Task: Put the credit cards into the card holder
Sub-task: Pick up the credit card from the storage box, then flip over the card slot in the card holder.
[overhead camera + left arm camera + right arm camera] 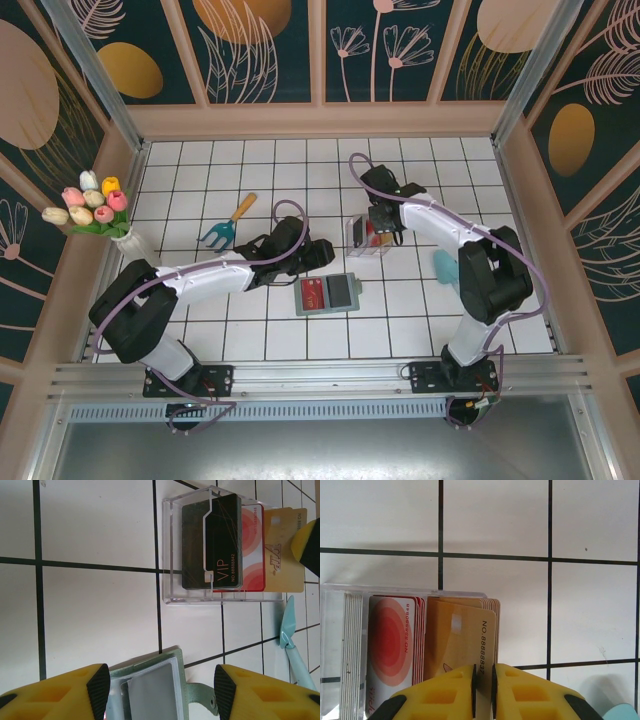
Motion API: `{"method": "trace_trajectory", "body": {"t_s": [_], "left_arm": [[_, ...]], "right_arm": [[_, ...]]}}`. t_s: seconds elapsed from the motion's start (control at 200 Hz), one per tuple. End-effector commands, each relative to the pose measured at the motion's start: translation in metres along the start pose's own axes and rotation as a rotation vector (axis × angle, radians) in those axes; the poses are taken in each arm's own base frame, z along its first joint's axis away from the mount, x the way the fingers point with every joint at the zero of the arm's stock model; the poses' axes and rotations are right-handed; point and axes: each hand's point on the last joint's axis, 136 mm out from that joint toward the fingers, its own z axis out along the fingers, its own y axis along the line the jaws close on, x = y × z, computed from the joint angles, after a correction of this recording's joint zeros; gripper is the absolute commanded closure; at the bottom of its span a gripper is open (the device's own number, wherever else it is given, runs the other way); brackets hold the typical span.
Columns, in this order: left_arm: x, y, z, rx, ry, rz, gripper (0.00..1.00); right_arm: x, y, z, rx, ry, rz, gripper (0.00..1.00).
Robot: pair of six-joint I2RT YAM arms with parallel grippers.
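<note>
Right fingers (pixel 445 695) apparently close on tan card (pixel 457 640)

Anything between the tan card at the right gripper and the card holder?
Nothing on the tiles between them. The tan card is at the clear tray, between the right gripper's closing fingers; the left gripper hovers open over the card holder's edge.

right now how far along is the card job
Done: one red card seems to sit in the open holder. In hand: nothing yet; the right pincer is closing on a tan card standing in the tray. Left: that card, plus the tray's black card and red cards, must go in. The left pincer hangs open over the holder.
</note>
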Motion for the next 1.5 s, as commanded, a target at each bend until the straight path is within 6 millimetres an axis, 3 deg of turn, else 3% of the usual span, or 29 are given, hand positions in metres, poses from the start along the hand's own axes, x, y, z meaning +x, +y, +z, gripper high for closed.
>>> {"method": "trace_trajectory", "body": {"t_s": [0.0,0.39,0.47,0.61,0.726,0.796,0.861,1.016,1.221,1.496], "left_arm": [[-0.004,-0.002,-0.001,-0.012,-0.005,0.020,0.40],[-0.006,0.000,-0.005,-0.022,-0.017,0.020,0.40],[-0.008,0.002,-0.008,-0.031,-0.030,0.017,0.40],[-0.008,0.015,-0.019,-0.076,-0.059,0.010,0.40],[-0.003,0.035,-0.032,-0.121,-0.084,-0.011,0.40],[0.002,0.049,-0.038,-0.144,-0.094,-0.031,0.39],[0.009,0.059,-0.040,-0.147,-0.087,-0.053,0.37],[0.024,0.071,-0.040,-0.137,-0.054,-0.090,0.37],[0.037,0.078,-0.035,-0.139,-0.008,-0.099,0.37],[0.046,0.080,-0.026,-0.138,0.042,-0.089,0.40]], "right_arm": [[-0.014,-0.003,-0.033,-0.042,-0.050,0.017,0.84],[-0.021,0.020,-0.059,-0.226,-0.085,0.082,0.91],[-0.027,0.021,-0.075,-0.257,-0.119,0.100,0.94],[-0.040,0.019,-0.119,-0.340,-0.227,0.136,0.96],[-0.028,0.035,-0.142,-0.478,-0.258,0.165,0.97],[-0.007,0.065,-0.149,-0.584,-0.236,0.162,0.99],[0.016,0.089,-0.147,-0.625,-0.196,0.146,1.00],[0.068,0.125,-0.126,-0.617,-0.086,0.118,1.00],[0.112,0.113,-0.082,-0.427,-0.012,0.098,1.00],[0.128,0.102,-0.062,-0.351,0.005,0.085,1.00]]}}
